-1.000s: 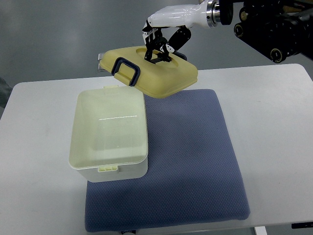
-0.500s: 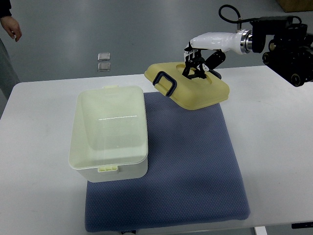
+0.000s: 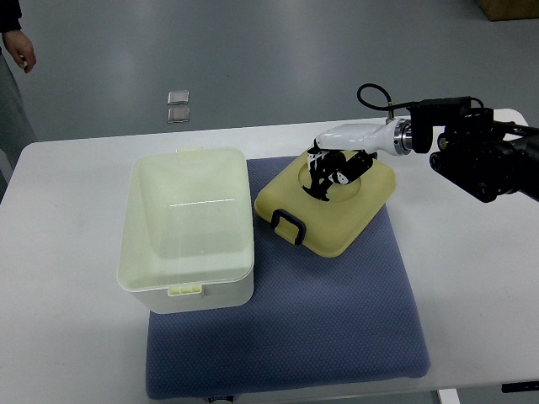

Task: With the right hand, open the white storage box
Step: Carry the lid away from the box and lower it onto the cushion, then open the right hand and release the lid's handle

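Right robot hand [image 3: 328, 172] clamps the lid [image 3: 327, 204], lowering it just above the mat [image 3: 337, 320] right of centre; careless release could drag it against the box [image 3: 189, 227].

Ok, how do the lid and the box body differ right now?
The lid is a deeper yellow; the box is paler, with whitish walls. The lid is shallow and held just above the blue mat by the right hand; the box stands deep, open and untouched. The lid has a dark handle; the box shows only small pale latch tabs. Both are rounded rectangles.
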### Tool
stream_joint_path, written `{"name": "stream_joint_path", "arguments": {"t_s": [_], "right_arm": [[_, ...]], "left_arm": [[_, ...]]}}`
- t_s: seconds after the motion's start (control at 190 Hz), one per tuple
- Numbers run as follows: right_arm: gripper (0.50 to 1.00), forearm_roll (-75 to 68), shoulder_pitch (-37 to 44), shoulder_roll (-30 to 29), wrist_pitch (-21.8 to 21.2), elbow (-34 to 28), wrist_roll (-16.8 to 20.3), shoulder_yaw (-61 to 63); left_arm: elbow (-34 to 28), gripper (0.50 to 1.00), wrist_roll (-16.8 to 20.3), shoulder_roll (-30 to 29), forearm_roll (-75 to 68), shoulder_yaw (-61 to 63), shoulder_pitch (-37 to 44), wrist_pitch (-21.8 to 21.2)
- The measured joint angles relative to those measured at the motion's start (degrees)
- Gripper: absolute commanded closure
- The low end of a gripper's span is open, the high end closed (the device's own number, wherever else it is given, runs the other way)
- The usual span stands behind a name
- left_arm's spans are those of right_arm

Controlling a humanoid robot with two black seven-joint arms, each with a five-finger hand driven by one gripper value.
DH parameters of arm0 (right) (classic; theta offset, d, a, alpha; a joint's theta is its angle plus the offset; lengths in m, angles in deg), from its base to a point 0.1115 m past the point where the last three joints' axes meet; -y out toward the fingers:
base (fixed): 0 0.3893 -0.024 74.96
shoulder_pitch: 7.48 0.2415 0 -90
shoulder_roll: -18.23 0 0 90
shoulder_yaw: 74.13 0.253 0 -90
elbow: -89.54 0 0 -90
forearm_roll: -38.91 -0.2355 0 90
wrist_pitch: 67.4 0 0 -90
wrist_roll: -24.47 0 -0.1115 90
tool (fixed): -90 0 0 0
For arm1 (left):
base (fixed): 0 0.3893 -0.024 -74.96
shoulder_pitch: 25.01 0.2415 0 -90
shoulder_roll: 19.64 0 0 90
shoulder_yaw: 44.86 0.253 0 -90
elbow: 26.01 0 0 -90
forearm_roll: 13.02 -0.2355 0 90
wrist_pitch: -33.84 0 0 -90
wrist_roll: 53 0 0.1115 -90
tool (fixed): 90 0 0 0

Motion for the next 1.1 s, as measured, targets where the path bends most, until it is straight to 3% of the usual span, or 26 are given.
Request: {"name": "stream_joint_path", "arguments": {"t_s": [0.389, 0.4, 0.416, 0.421, 0.426, 0.432, 0.437, 0.442, 0.447, 0.453, 0.458, 0.463, 0.468, 0.489, 0.511, 0.805, 1.1], "right_arm": [[1.0, -0.29, -0.47, -0.65, -0.74, -1.35, 0.0, -0.25], [0.985, -0.32, -0.49, -0.66, -0.74, -1.36, 0.0, -0.25], [0.908, -0.37, -0.51, -0.66, -0.75, -1.38, 0.0, -0.25], [0.908, -0.39, -0.51, -0.66, -0.75, -1.39, 0.0, -0.25], [0.861, -0.41, -0.52, -0.66, -0.75, -1.39, 0.0, -0.25], [0.861, -0.43, -0.54, -0.66, -0.76, -1.4, 0.0, -0.25], [0.81, -0.46, -0.55, -0.66, -0.76, -1.4, 0.0, -0.24], [0.81, -0.48, -0.57, -0.66, -0.76, -1.4, 0.0, -0.23], [0.753, -0.51, -0.59, -0.66, -0.76, -1.41, 0.0, -0.23], [0.752, -0.53, -0.6, -0.66, -0.76, -1.41, 0.0, -0.22], [0.702, -0.58, -0.65, -0.66, -0.77, -1.41, 0.0, -0.21], [0.701, -0.6, -0.67, -0.66, -0.77, -1.42, 0.0, -0.2], [0.661, -0.62, -0.69, -0.66, -0.77, -1.42, 0.0, -0.19], [0.607, -0.72, -0.81, -0.66, -0.79, -1.43, 0.0, -0.15], [0.591, -0.82, -0.92, -0.66, -0.84, -1.43, 0.0, -0.12], [0.572, -5.0, -1.29, -0.13, -6.43, -1.45, 0.0, 0.69], [0.572, -18.0, 0.35, 0.85, -7.31, -1.43, 0.0, 4.08]], "left_arm": [[0.0, 0.5, 0.0, 0.0, 0.0, 0.0, 0.01, 0.02], [0.0, 0.5, 0.0, 0.0, 0.0, 0.0, 0.02, 0.02], [0.0, 0.5, 0.0, 0.0, 0.0, 0.01, 0.02, 0.02], [0.0, 0.5, 0.0, 0.0, 0.0, 0.01, 0.02, 0.02], [0.0, 0.5, 0.0, 0.0, 0.0, 0.0, 0.02, 0.02], [0.0, 0.5, 0.0, 0.0, 0.0, 0.0, 0.02, 0.02], [0.0, 0.5, 0.0, 0.0, 0.0, 0.0, 0.01, 0.02], [0.0, 0.5, 0.0, 0.0, 0.0, 0.0, 0.01, 0.02], [0.0, 0.5, 0.0, 0.0, 0.0, 0.0, 0.01, 0.02], [0.0, 0.5, 0.0, 0.0, 0.0, 0.0, 0.01, 0.02], [0.0, 0.5, 0.0, 0.0, 0.0, 0.0, 0.01, 0.02], [0.0, 0.5, 0.0, 0.0, 0.0, 0.0, 0.01, 0.02], [0.0, 0.5, 0.0, 0.0, 0.0, 0.0, 0.01, 0.02], [0.0, 0.5, 0.0, 0.0, 0.0, 0.0, 0.01, 0.02], [0.0, 0.5, 0.0, 0.0, 0.0, 0.0, 0.0, 0.02], [0.0, 0.5, 0.0, 0.0, 0.0, 0.0, 0.0, 0.02], [0.0, 0.5, 0.0, 0.0, 0.0, 0.0, 0.01, 0.02]]}}
